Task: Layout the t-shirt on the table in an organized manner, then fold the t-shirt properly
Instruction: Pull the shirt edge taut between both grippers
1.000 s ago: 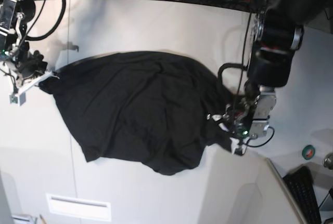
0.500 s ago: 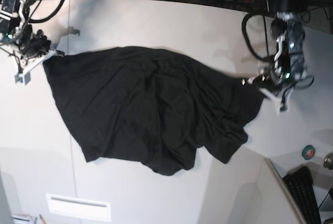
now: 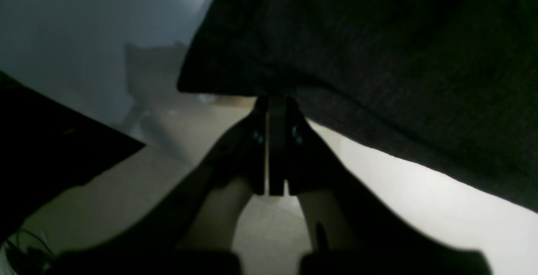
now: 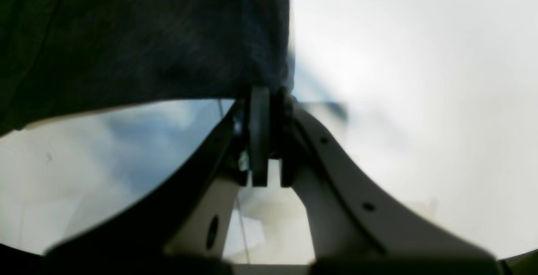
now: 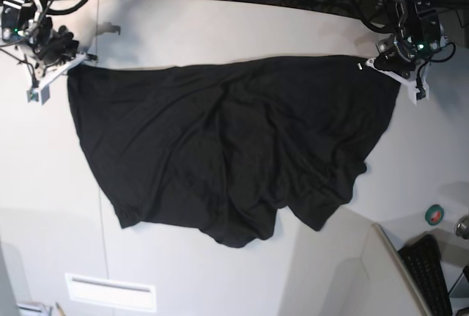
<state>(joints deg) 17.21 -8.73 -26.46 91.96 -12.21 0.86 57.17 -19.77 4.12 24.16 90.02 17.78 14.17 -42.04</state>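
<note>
Nearest the viewer, at 6 o'clock in base view: loose lower edge of the large black soft cotton t-shirt (image 5: 220,147), rumpled w/ folds, lying on the big off-white smooth table (image 5: 220,30). A small green round item (image 5: 434,215) sits on the table at approx. 4 o'clock, well apart from the cloth.

Mid-field: garment spread wide L-to-R, plain black side showing; no print visible.

Far edge, approx. 10 o'clock: right gripper (image 5: 64,58), white-framed, jaws pressed together on one top corner of the t-shirt. Right wrist view confirms: fingers (image 4: 259,136) pinched tight w/ black fabric between them.

Far edge, approx. 2 o'clock: left gripper (image 5: 382,58), jaws likewise clamped on the opposite top corner. Left wrist view: fingers (image 3: 256,140) closed on the cloth hem. Top edge runs nearly straight between both grippers.
</note>
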